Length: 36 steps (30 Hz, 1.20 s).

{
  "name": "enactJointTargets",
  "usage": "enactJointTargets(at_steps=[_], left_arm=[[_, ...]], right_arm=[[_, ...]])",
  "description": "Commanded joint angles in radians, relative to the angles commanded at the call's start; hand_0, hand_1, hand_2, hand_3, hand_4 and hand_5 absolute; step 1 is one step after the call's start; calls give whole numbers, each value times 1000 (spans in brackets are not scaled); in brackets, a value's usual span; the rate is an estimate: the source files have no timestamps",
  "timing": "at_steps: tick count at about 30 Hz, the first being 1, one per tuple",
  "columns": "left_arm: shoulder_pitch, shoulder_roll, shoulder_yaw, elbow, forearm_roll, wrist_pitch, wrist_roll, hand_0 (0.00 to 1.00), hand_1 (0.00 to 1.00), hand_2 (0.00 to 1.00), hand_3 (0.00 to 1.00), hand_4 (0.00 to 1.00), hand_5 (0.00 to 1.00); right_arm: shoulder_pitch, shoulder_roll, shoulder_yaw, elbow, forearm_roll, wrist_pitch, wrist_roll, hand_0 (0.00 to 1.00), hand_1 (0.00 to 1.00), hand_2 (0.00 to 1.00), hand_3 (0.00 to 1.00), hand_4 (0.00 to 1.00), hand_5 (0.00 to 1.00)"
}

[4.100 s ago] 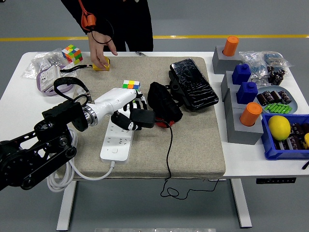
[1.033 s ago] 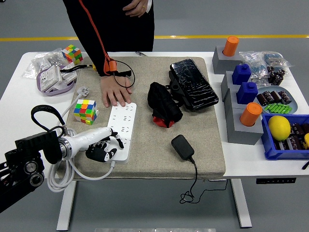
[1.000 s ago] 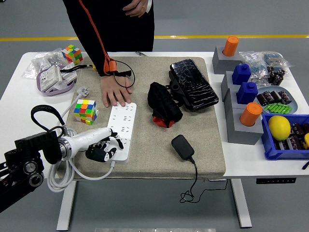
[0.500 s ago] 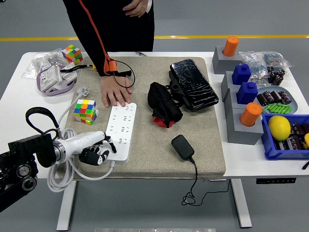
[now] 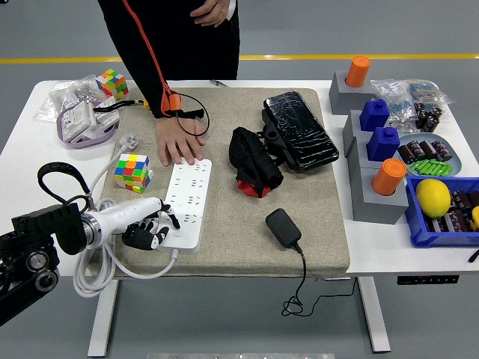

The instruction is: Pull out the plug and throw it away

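The black plug adapter [image 5: 283,226] lies unplugged on the beige mat [image 5: 314,224], its black cable [image 5: 299,288] trailing over the front edge. The white power strip [image 5: 185,202] lies left of it with its sockets bare. A person's hand [image 5: 178,142] presses flat on the mat at the strip's far end. My left hand [image 5: 144,233] sits at the strip's near left corner, fingers loosely curled and holding nothing. My right arm is out of the picture.
A Rubik's cube [image 5: 132,172] stands left of the strip, another [image 5: 111,82] at the far left. A black bag [image 5: 254,161] and a black case [image 5: 299,131] lie mid-mat. Grey blocks [image 5: 374,187], orange cylinders and a blue bin [image 5: 445,206] line the right side.
Four seconds ago my left hand held the plug adapter over the strip; now the adapter lies on the mat's right. Over the last second my hand barely moved, staying at the strip's near end.
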Motion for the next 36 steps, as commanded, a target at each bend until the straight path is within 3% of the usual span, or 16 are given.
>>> enactJointTargets(at_steps=[11, 22, 36], left_arm=[[-3, 0, 19, 16, -3, -11, 12, 72, 31, 57, 668, 323, 2], [-1, 14, -16, -51, -19, -12, 15, 69, 28, 58, 661, 323, 2], [0, 10, 6, -19, -15, -15, 17, 69, 28, 58, 660, 322, 2]], right_arm=[[1, 1, -5, 0, 4, 0, 2, 639, 677, 685, 603, 998, 476], [1, 1, -5, 0, 5, 0, 3, 639, 676, 685, 605, 998, 476], [0, 1, -5, 0, 4, 0, 2, 640, 677, 686, 606, 998, 475]])
